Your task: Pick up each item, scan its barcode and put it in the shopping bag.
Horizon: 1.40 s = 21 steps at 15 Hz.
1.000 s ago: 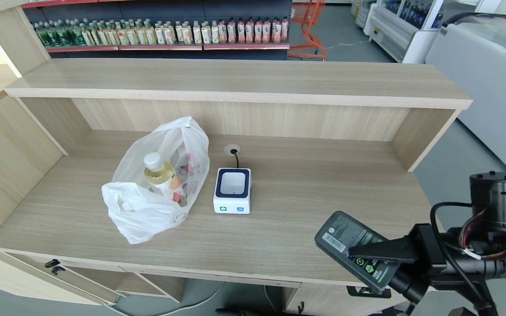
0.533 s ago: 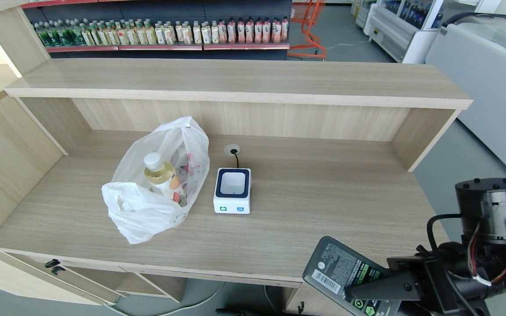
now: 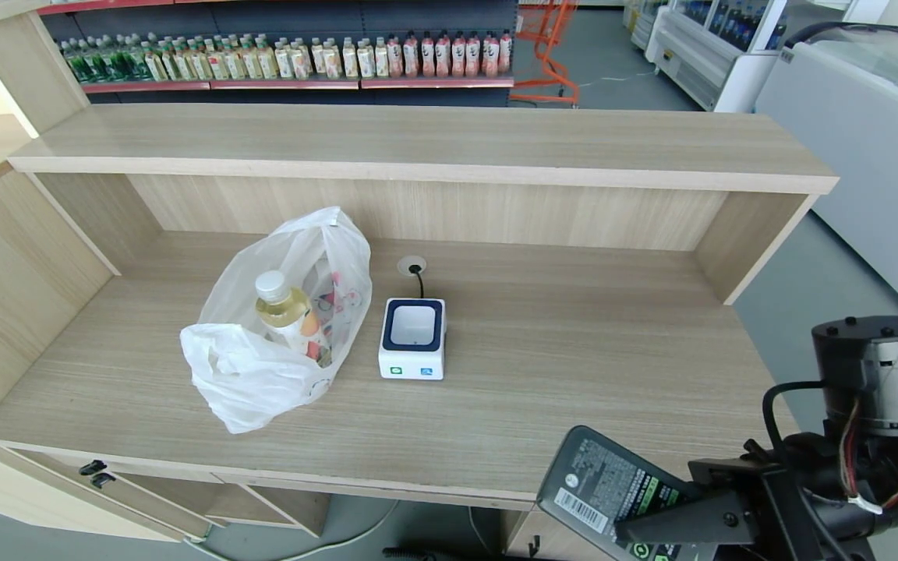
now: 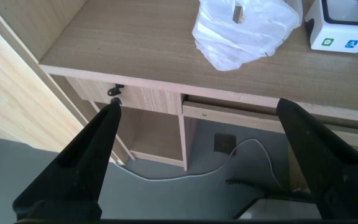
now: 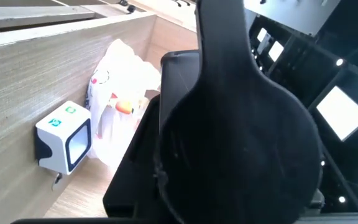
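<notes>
Left gripper (image 4: 197, 162): fingers spread wide with nothing between them, hanging in front of the counter's (image 3: 574, 351) near edge, above the floor.

Shopping bag (image 3: 246, 374): white plastic, standing on the left part of the counter with its mouth open. An upright bottle (image 3: 284, 310) of pale liquid with a white cap sits inside it, with other goods behind it that I cannot make out.

Scanner (image 3: 412, 337): a small white box with a dark-framed window facing up. It sits just beside the bag on its right, not touching it, with its cable running to a hole in the counter behind.

Flat dark packet (image 3: 601, 483): held off the counter's front right edge, tilted, barcode label facing up, well apart from the scanner.

Right gripper (image 3: 640, 531): clamped on the packet's near end, one finger lying across its top face.
</notes>
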Motion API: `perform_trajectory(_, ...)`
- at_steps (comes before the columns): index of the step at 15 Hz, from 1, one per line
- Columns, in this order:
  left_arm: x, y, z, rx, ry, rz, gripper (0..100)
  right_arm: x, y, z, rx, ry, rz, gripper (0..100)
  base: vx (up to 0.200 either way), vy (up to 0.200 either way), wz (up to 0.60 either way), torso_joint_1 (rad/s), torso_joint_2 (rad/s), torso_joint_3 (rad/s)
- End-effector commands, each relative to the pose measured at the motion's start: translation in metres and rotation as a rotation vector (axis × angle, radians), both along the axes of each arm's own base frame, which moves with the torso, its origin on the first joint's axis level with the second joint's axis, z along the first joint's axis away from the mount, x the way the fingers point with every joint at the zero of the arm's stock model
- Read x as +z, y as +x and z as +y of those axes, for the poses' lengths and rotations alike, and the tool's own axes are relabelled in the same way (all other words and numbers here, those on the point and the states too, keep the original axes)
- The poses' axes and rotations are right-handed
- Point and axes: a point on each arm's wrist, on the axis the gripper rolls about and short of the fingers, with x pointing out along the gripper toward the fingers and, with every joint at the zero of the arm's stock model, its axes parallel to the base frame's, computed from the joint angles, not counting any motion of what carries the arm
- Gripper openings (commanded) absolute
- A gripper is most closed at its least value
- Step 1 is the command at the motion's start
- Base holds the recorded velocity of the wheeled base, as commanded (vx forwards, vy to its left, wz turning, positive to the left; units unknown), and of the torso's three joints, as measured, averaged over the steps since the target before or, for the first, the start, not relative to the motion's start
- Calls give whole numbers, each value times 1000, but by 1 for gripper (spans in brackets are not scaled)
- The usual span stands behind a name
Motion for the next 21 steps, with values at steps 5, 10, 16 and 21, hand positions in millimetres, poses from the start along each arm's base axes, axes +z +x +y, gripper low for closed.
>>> perform_trajectory(5, 0, 0, 0, 1, 0, 0, 100, -1, 1, 0, 26, 11, 6, 0, 0, 0, 0, 0, 0, 0)
perform_trajectory(10, 0, 0, 0, 1, 0, 0, 100, 3, 6, 3, 33, 23, -13, 0, 0, 0, 0, 0, 0, 0)
perform_trajectory(16, 0, 0, 0, 1, 0, 0, 100, 7, 4, 5, 47, 33, -4, 0, 0, 0, 0, 0, 0, 0)
perform_trajectory(21, 0, 0, 0, 1, 0, 0, 100, 66, 19, -30, -573, 232, 699, 0, 0, 0, 0, 0, 0, 0)
